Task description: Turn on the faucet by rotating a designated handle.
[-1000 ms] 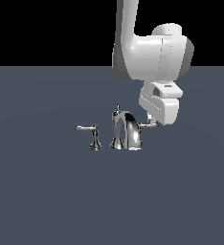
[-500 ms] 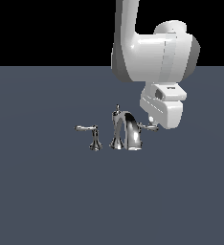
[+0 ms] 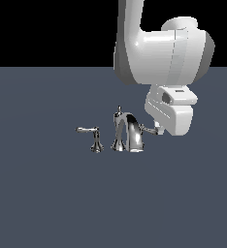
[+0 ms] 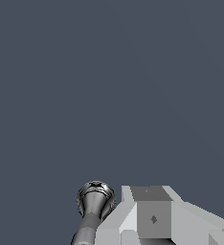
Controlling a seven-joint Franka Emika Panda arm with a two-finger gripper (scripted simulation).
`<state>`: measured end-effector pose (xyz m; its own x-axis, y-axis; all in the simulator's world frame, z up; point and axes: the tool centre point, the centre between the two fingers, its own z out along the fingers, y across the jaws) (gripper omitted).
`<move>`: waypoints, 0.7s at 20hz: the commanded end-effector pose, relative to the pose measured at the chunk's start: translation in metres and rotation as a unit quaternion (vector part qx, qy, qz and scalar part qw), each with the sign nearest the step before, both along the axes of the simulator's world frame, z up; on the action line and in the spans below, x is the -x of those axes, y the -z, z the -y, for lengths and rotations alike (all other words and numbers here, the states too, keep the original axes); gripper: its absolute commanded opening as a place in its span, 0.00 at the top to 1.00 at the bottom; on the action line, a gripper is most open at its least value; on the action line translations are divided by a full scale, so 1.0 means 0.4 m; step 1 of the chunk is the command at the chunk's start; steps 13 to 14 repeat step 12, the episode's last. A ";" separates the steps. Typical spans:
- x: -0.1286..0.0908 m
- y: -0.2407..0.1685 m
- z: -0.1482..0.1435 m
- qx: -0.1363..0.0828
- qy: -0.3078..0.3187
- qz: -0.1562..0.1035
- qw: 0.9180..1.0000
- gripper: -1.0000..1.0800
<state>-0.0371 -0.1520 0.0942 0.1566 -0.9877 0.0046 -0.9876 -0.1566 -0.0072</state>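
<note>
In the exterior view, the small shiny chrome faucet (image 3: pixel 127 133) with its wide arched spout stands near the middle of the flat slate-grey floor (image 3: pixel 47 193), with a thin knob-tipped rod rising from its top. At its nine o'clock, set a little apart, is a level chrome lever on a flared pedestal (image 3: pixel 92 138), its arm pointing toward nine o'clock. At the faucet's three o'clock, just beside the spout, is the short chrome lever handle with a rounded tip (image 3: pixel 147 129), angled slightly upward; its outer end meets the lower edge of the robot's white blocky gripper (image 3: pixel 158 130). The gripper's fingers are tucked behind the hand body there, so whether they are spread or closed, and whether they grasp the handle, cannot be told. Above it, toward twelve o'clock, the bulky white arm (image 3: pixel 159 53) climbs out of the picture against the black background.

The wrist view shows the grey gripper body (image 4: pixel 152 217) close up, with the lever handle's rounded chrome tip (image 4: pixel 95 198) just beside it above the same grey floor.
</note>
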 end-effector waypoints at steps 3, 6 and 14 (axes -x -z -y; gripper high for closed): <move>0.024 0.001 -0.044 -0.001 -0.004 -0.002 1.000 1.00; 0.043 0.001 -0.067 -0.001 -0.004 -0.002 1.000 1.00; 0.075 0.001 -0.106 -0.002 -0.003 -0.004 1.000 1.00</move>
